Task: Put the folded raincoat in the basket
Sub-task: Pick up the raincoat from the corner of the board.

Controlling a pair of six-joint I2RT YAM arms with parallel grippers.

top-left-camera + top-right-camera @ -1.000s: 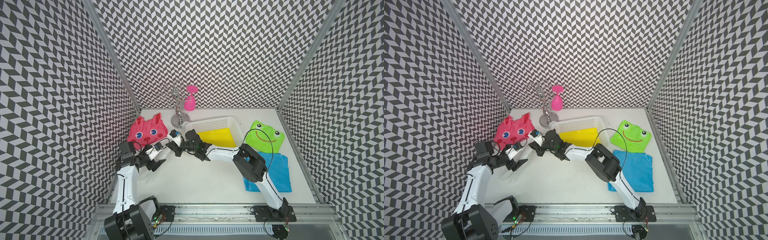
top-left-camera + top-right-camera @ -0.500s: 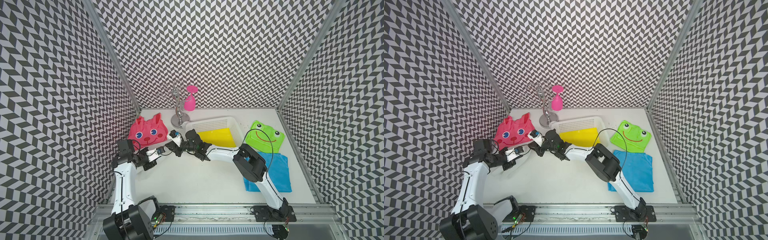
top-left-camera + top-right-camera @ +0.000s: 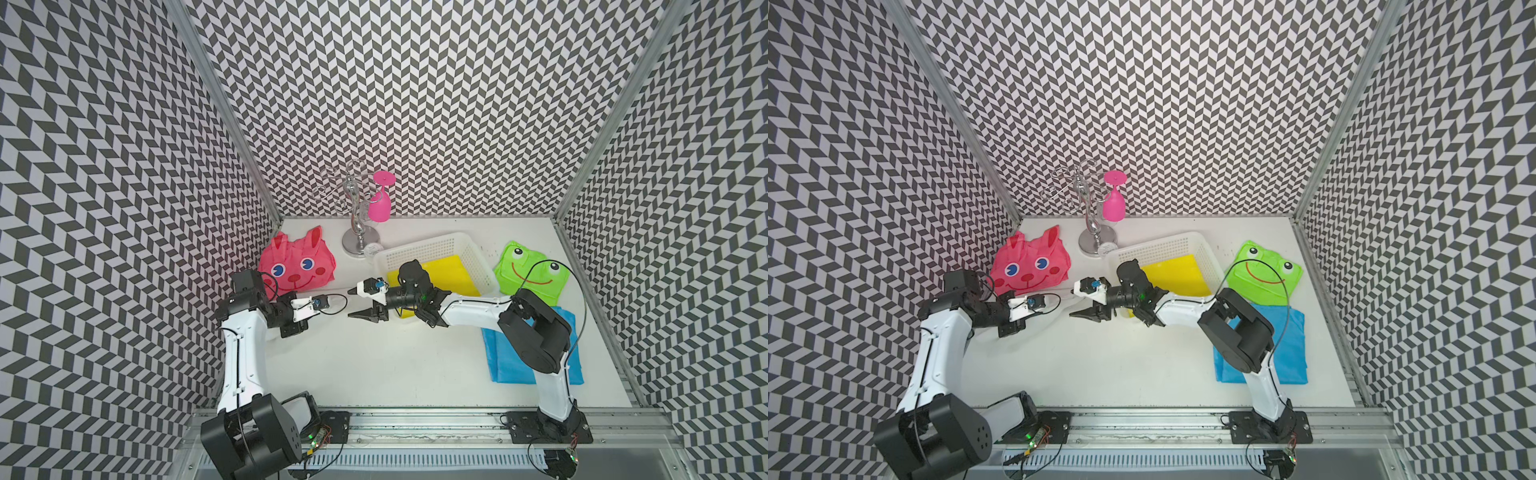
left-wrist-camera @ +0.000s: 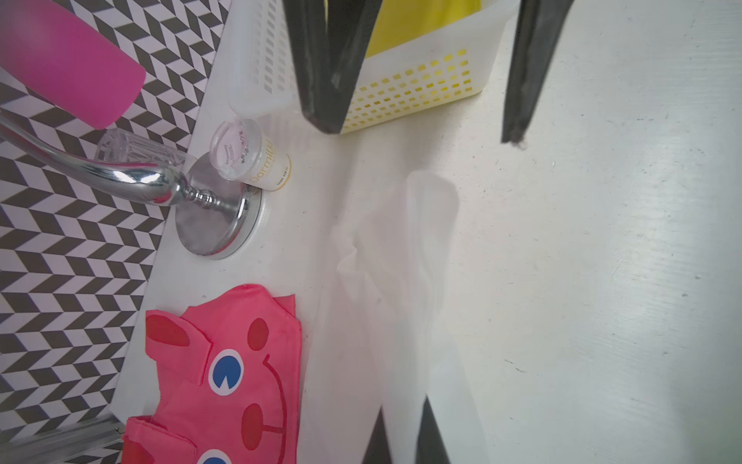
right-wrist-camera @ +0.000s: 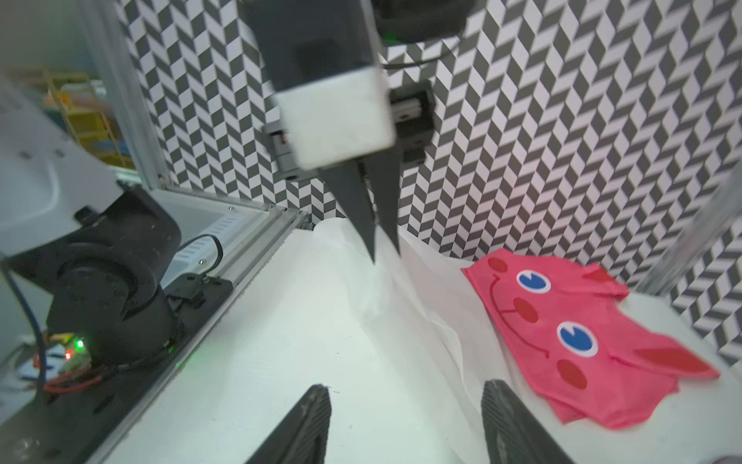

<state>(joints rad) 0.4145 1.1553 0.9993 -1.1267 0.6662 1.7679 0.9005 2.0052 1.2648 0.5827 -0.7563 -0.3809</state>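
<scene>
My left gripper: closed, pinching 1 edge of the thin white raincoat.
My right gripper: jaws wide apart, over the same raincoat.
Raincoat: hanging from my left gripper, outside the basket, between my 2 grippers.
Basket: holds 1 yellow folded raincoat.
</scene>
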